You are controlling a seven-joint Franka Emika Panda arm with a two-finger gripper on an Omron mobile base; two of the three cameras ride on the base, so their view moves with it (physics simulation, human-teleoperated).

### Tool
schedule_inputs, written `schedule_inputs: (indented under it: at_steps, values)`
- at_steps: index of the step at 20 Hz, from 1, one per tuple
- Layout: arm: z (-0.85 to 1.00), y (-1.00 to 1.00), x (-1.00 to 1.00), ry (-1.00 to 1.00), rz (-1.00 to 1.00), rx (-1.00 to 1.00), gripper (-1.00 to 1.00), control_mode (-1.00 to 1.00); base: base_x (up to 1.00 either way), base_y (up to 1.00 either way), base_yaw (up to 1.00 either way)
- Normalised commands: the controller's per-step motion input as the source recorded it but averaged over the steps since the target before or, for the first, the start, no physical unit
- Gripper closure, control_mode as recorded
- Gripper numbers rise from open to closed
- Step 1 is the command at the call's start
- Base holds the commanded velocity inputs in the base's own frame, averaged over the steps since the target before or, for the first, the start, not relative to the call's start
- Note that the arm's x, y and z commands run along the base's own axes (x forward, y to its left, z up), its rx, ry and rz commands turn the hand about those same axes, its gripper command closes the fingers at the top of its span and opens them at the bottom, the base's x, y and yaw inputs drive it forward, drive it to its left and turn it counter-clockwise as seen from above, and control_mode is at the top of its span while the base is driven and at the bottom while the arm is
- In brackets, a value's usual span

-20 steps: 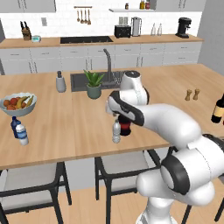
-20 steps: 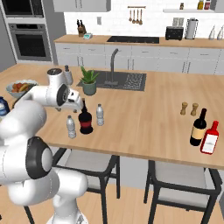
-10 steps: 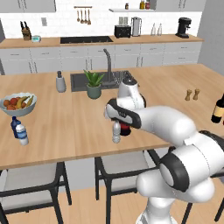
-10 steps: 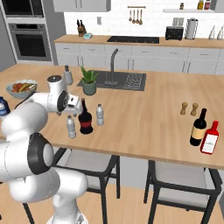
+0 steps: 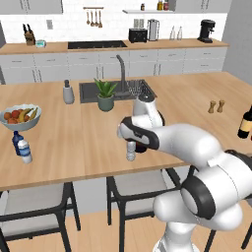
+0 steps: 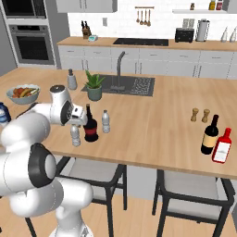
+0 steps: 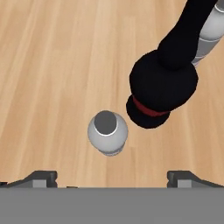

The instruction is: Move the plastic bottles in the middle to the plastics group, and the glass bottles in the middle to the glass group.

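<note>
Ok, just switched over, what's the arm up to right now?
The gripper hangs open above the nearer small clear plastic bottle, looking straight down on its cap, holding nothing. Next to it stand the wide dark glass bottle with the red label and the second clear bottle. All three are unsorted mid-counter.

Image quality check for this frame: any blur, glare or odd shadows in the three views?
Left base view: even, soft lighting, slightly soft render, and the arm hides part of the plastic bottle. Right base view: no glare, no visible shadow under the glass bottle. Hand view: sharp; the bottle's black body shows no surface detail, and the open gripper shows its tips at the bottom.
</note>
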Motion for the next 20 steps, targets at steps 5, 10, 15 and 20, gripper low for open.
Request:
schedule_inputs:
  at_steps: [5, 10, 15, 20]
  values:
    - [-0.07, 0.07, 0.02, 0.00, 0.00, 0.00, -1.00, -1.00, 0.00, 0.00, 0.00]
    - [-0.30, 0.07, 0.07, 0.00, 0.00, 0.00, -1.00, -1.00, 0.00, 0.00, 0.00]
    - [-0.11, 0.01, 0.04, 0.00, 0.00, 0.00, -1.00, -1.00, 0.00, 0.00, 0.00]
    - [-0.02, 0.00, 0.16, 0.00, 0.00, 0.00, -1.00, -1.00, 0.00, 0.00, 0.00]
